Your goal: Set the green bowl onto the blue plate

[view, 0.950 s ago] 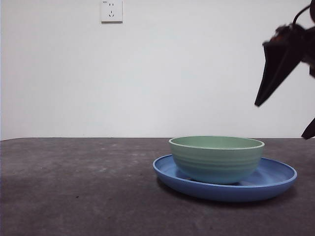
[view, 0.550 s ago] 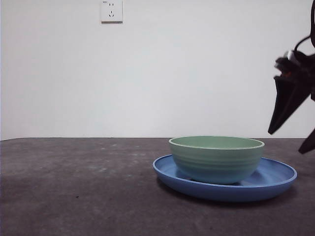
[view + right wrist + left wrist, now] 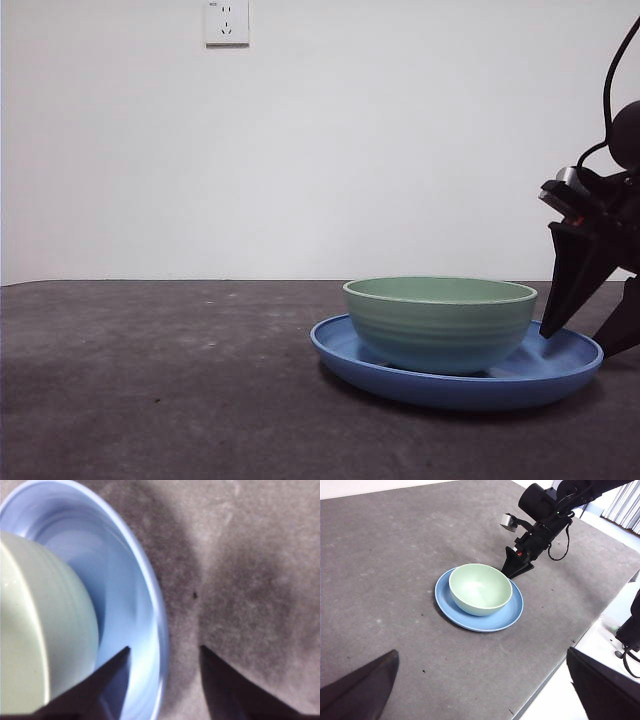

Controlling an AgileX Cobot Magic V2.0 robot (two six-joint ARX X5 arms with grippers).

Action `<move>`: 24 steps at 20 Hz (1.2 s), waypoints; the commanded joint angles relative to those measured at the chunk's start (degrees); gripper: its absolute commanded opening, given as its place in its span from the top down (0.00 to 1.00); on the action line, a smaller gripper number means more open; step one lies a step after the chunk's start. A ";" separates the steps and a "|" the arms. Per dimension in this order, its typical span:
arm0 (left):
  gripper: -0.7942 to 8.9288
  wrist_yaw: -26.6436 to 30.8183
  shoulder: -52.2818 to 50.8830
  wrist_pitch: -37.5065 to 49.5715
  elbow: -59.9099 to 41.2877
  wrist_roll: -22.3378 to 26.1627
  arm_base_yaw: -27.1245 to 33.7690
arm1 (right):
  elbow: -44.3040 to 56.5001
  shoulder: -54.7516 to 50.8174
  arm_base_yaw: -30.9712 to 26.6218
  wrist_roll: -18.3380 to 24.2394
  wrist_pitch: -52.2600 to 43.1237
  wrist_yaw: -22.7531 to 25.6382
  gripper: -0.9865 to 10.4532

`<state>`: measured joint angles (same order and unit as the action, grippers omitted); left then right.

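Observation:
The green bowl stands upright inside the blue plate on the dark table. Both also show in the left wrist view, bowl on plate. My right gripper is open and empty, low at the plate's right rim. In the right wrist view, the right gripper has one jaw over the plate's inner floor and the other over the table outside the rim, beside the bowl. My left gripper is open and empty, high above the table, well away from the plate.
A white wall socket is on the wall behind. The table's edge runs near the plate on the right arm's side. Grey tabletop stretches left of the plate.
My right gripper has come down from high at the right to the level of the plate's rim. The bowl and plate have not moved.

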<state>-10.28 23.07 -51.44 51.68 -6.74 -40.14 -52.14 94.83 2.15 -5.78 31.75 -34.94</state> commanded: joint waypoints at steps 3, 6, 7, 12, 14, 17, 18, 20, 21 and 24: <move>0.34 -0.02 0.09 0.46 0.44 0.04 -0.26 | -0.90 3.17 0.44 1.53 -0.59 -1.03 0.83; 0.34 -0.02 0.09 0.44 0.44 0.04 -0.26 | -0.90 3.87 1.11 1.95 -0.92 -0.96 0.90; 0.34 -0.02 0.09 0.44 0.44 0.04 -0.26 | -0.90 3.87 1.22 1.88 -1.40 -0.92 0.90; 0.34 -0.02 0.09 0.46 0.44 0.04 -0.26 | -1.18 3.39 1.33 1.03 -1.44 -0.83 0.90; 0.34 -0.02 0.09 0.44 0.44 0.04 -0.26 | -1.55 2.47 1.36 0.77 -0.94 -0.81 0.90; 0.34 -0.02 0.09 0.44 0.44 0.04 -0.26 | -2.91 -0.20 1.36 0.55 0.98 -0.83 0.90; 0.34 -0.02 0.09 0.44 0.44 0.04 -0.26 | -3.32 -1.14 1.38 0.15 1.46 -0.92 0.90; 0.34 -0.02 0.09 0.44 0.44 0.04 -0.26 | -4.00 -2.54 1.70 -0.76 2.84 -1.14 0.90; 0.34 -0.02 0.09 0.44 0.44 0.04 -0.26 | -4.35 -2.97 2.12 -1.20 3.93 -1.18 0.90; 0.34 -0.02 0.09 0.46 0.44 0.04 -0.26 | -4.76 -3.13 4.76 -2.10 6.10 -1.16 0.90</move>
<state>-10.28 23.07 -51.44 51.68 -6.74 -40.14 -55.81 91.11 6.59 -6.94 38.15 -35.22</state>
